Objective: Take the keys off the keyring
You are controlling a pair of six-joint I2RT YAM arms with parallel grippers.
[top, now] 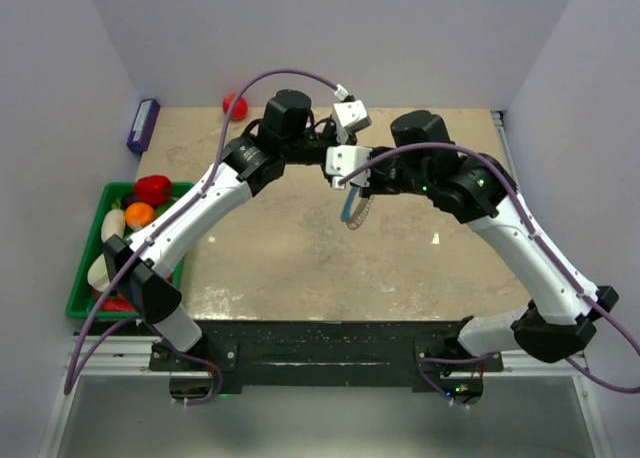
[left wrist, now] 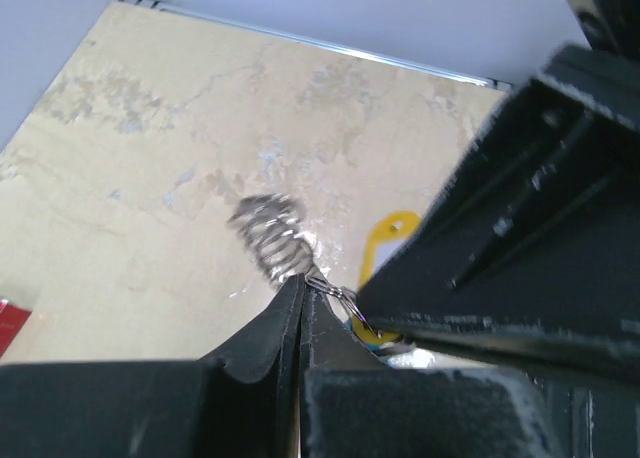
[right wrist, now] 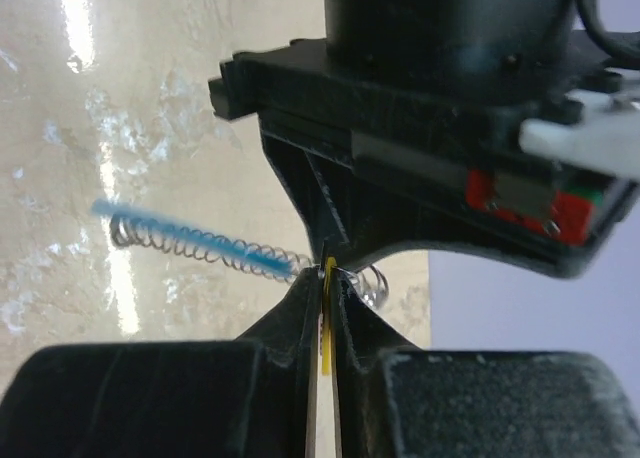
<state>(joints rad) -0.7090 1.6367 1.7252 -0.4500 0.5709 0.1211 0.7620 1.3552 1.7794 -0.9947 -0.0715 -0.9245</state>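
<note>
Keyring (top: 358, 214): silver coil loop, blue stretch at its 9 o'clock, hanging in air. Key (right wrist: 329, 333): thin yellow, edge-on, 6 o'clock of coil's end.

Shiny silvery wire keyring (right wrist: 200, 246) with glossy blue segment; smooth, faintly glossy mottled tabletop (top: 280, 268).

Two arms stand on a black base bar (top: 320, 353), and you can see small green lights glowing just below it. The left arm (top: 205, 203) and the right arm (top: 535, 248) have white links and bulky black joints. A purple cable (top: 290, 74) arcs along each. Farthest from the base bar sit white camera housings (top: 350, 113). The left gripper (left wrist: 302, 283) and the right gripper (right wrist: 327, 273) are matte black. The left one's body carries a red block (right wrist: 520, 193) edged in green.
</note>
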